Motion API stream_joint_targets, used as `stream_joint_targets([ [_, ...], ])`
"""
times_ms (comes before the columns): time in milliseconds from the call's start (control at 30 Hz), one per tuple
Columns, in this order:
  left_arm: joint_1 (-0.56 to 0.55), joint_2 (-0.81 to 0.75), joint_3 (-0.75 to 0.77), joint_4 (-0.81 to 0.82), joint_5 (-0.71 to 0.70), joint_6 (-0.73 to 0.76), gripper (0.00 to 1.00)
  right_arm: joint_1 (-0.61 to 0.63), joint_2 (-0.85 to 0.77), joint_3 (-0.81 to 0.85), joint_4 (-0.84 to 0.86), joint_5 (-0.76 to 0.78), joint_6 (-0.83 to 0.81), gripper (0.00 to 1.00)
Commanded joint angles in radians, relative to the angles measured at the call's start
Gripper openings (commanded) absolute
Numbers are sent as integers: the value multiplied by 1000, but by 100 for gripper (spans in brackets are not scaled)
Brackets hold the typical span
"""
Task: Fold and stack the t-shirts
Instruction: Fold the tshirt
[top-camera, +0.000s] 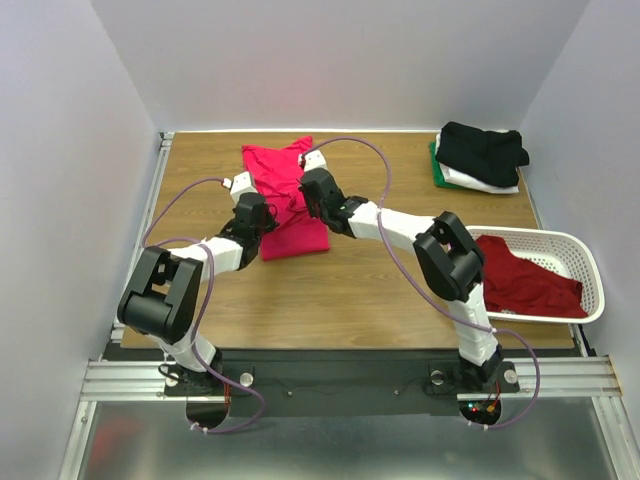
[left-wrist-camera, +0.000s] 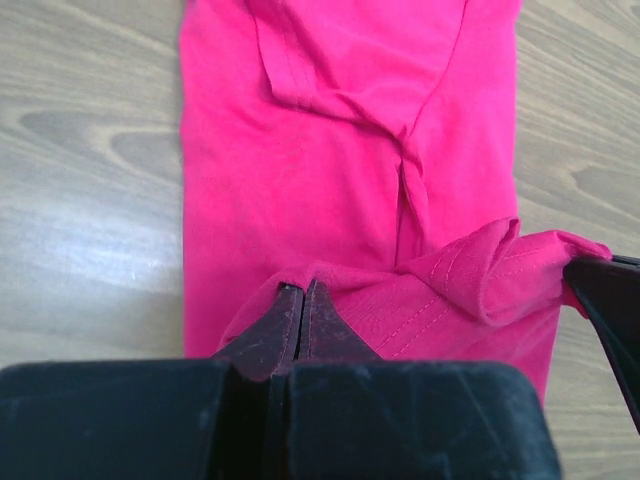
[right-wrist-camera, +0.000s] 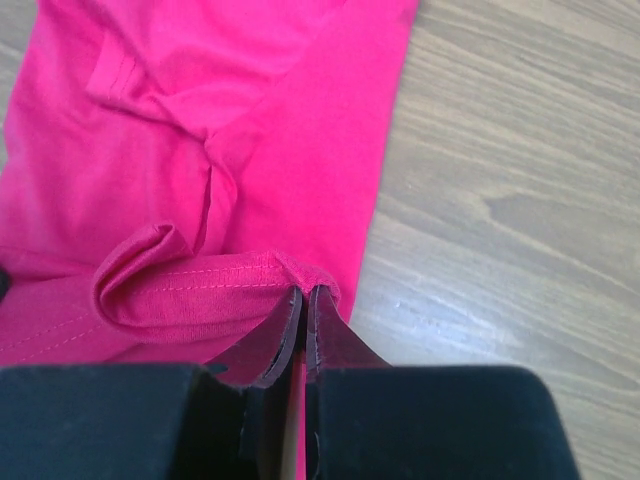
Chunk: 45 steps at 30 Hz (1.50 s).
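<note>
A bright pink-red t-shirt (top-camera: 285, 190) lies on the wooden table (top-camera: 380, 290) near the back, folded lengthwise into a narrow strip. My left gripper (left-wrist-camera: 302, 288) is shut on one corner of its hemmed edge, lifted above the rest of the shirt (left-wrist-camera: 340, 150). My right gripper (right-wrist-camera: 304, 294) is shut on the other corner of the same hem (right-wrist-camera: 200, 290), which sags in a roll between the two. In the top view both grippers (top-camera: 262, 215) (top-camera: 312, 192) are apart, at opposite sides of the shirt's middle. A darker red t-shirt (top-camera: 525, 285) sits in the basket. Folded black (top-camera: 485, 150), white and green shirts are stacked at the back right.
A white perforated basket (top-camera: 590, 262) stands at the right edge of the table. Grey walls close in the table on three sides. Purple cables loop from both arms above the table.
</note>
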Motion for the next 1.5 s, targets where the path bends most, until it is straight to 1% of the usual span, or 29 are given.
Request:
stream_joint_targets([
  [0, 20, 3, 56, 65, 27, 29, 0, -13, 28, 91, 36, 11, -41, 0],
  [167, 40, 37, 87, 68, 45, 38, 0, -27, 51, 125, 36, 3, -45, 0],
  [467, 77, 115, 137, 68, 42, 35, 0, -42, 152, 246, 5, -1, -53, 2],
  [533, 82, 135, 162, 67, 45, 40, 0, -45, 164, 260, -1, 3, -52, 11],
  [567, 82, 136, 173, 67, 44, 43, 1, -48, 166, 266, 0, 5, -52, 17],
  [600, 82, 138, 183, 65, 41, 48, 4, -50, 163, 274, -3, 8, -56, 26],
  [633, 82, 132, 208, 56, 38, 51, 29, -50, 149, 275, -3, 9, -59, 50],
  [667, 82, 124, 217, 53, 35, 54, 47, -50, 137, 275, -3, 11, -62, 60],
  [700, 83, 103, 226, 50, 21, 55, 60, -48, 122, 266, -3, 8, -73, 68],
  [733, 82, 87, 239, 45, 13, 60, 76, -48, 85, 257, -4, 5, -78, 80],
  [800, 80, 41, 245, 41, -14, 66, 86, -50, 48, 214, -1, 12, -87, 84],
  [867, 77, 8, 234, 41, -31, 63, 89, -50, -15, 170, -1, 19, -81, 86],
  [967, 56, -43, 193, 47, -42, 60, 89, -50, -66, 84, 0, -13, -66, 87],
  [1033, 24, -71, 164, 76, -36, 54, 89, -50, -96, 47, 2, -62, -53, 88],
  [1067, 10, -77, 126, 91, -31, 51, 89, -50, -101, 19, 0, -84, -47, 88],
  [1100, -7, -85, 109, 103, -19, 46, 88, -50, -104, 7, 2, -130, -36, 88],
  [1200, -64, -106, 29, 162, -5, 19, 85, -48, -99, -16, 3, -170, -15, 88],
  [1333, -131, -80, -60, 289, 1, 0, 81, -56, -78, -22, 3, -165, -1, 88],
  [1400, -144, -28, -65, 314, 16, -3, 79, -64, -78, -36, 5, -159, 8, 88],
  [1467, -162, 18, -57, 358, 19, -4, 80, -73, -84, -47, 5, -161, 14, 88],
])
